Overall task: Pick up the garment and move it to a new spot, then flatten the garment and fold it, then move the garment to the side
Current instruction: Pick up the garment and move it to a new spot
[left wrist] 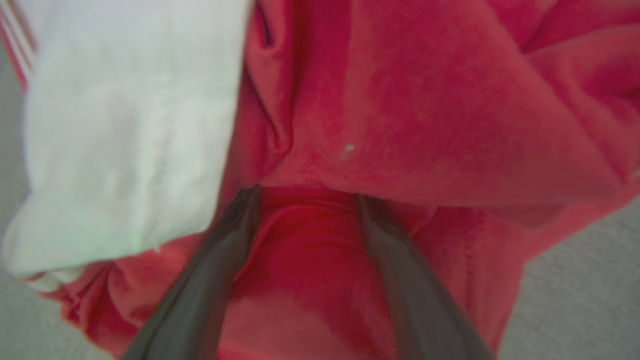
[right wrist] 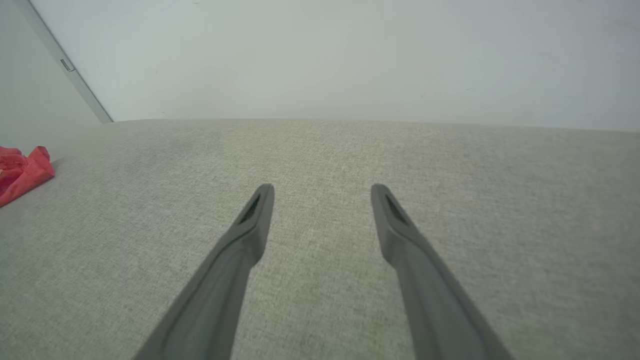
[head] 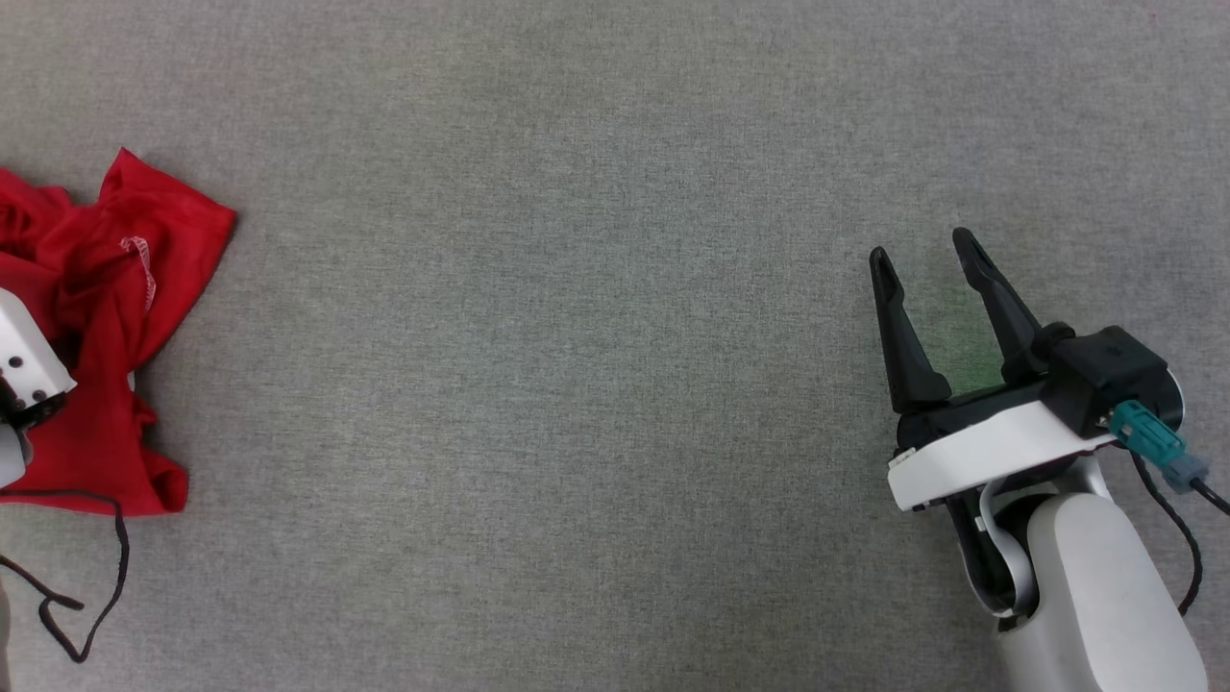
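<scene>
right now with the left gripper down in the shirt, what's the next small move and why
Probably close the left gripper: its fingers stand open with a fold of the crumpled red garment between them, tips tucked under the fabric, so a grasp looks ready. The right gripper is open over the grey surface, well away from it.
</scene>
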Available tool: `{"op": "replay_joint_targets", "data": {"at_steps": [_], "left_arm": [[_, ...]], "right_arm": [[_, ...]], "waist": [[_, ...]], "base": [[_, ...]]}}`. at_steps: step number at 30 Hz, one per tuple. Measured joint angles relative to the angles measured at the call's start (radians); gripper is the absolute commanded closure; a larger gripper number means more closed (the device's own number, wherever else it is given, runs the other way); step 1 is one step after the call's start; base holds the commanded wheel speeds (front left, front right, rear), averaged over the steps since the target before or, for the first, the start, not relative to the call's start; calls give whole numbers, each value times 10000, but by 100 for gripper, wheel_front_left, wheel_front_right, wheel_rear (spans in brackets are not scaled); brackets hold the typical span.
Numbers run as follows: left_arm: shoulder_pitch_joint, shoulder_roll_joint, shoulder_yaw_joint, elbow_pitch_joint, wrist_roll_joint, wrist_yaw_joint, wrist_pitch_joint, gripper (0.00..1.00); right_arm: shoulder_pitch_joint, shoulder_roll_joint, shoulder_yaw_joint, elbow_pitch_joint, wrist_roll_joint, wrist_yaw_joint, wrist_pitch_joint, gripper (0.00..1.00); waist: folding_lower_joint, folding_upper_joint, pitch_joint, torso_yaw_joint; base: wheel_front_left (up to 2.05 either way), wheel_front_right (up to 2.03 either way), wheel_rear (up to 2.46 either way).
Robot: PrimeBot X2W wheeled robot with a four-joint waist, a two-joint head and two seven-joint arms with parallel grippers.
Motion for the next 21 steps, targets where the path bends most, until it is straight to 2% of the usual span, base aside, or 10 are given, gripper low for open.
{"op": "replay_joint_targets", "data": {"at_steps": [1, 2, 3, 9, 16, 21], "left_arm": [[64, -8, 15, -77, -2, 59, -100, 55], [135, -36, 15, -140, 0, 113, -173, 60], [174, -59, 13, -203, 13, 169, -299, 100], [395, -255, -286, -539, 506, 362, -1618, 100], [27, -73, -382, -1202, 1083, 468, -4581, 100], [-451, -61, -608, -1346, 1398, 332, -6516, 100]], "right_arm": [[-26, 0, -4, 27, 8, 0, -8, 0], [-56, -2, -10, 58, 33, 0, -12, 0], [-74, -6, -25, 94, 35, 0, -44, 0], [-74, -48, -92, 316, 6, 0, -77, 0], [330, -23, -213, 462, 29, 0, -77, 0], [797, 13, -351, 531, 75, 0, -21, 0]], "waist": [[0, 0, 25, -16], [0, 0, 35, -24], [-1, 0, 23, -19], [0, 0, -439, 119], [0, 0, -1563, 308], [-1, 0, -2507, 397]], "base": [[0, 0, 0], [0, 0, 0], [0, 0, 0], [0, 0, 0], [0, 0, 0], [0, 0, 0]]}}
